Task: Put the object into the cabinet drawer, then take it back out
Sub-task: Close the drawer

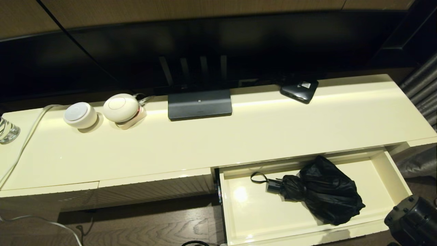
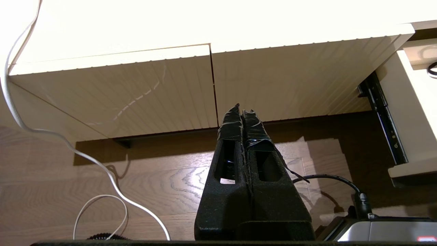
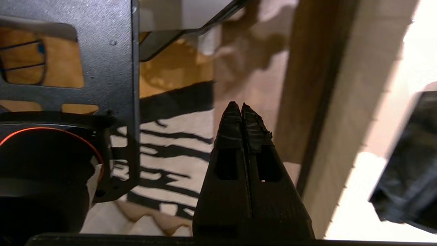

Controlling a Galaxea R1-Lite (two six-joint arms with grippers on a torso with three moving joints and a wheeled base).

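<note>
The black folding umbrella (image 1: 324,191) lies inside the open cream cabinet drawer (image 1: 396,174), with its short handle (image 1: 273,186) and wrist loop (image 1: 258,177) pointing left. Nothing is holding it. My right gripper (image 3: 238,107) is shut and empty, low in front of the drawer's front edge (image 3: 355,112). A fold of the umbrella (image 3: 409,177) shows beyond that edge. In the head view only the right arm's black body (image 1: 413,218) shows, at the drawer's near right corner. My left gripper (image 2: 242,111) is shut and empty over the floor, facing the ribbed panels, left of the drawer's side wall (image 2: 406,112).
On the cabinet top stand a dark router, a small flat black box (image 1: 299,89), two round white devices (image 1: 80,115) and a glass (image 1: 7,130). A white cable (image 2: 68,147) loops over the wooden floor. Closed ribbed panels (image 2: 136,95) lie left of the drawer's slide rail (image 2: 382,116).
</note>
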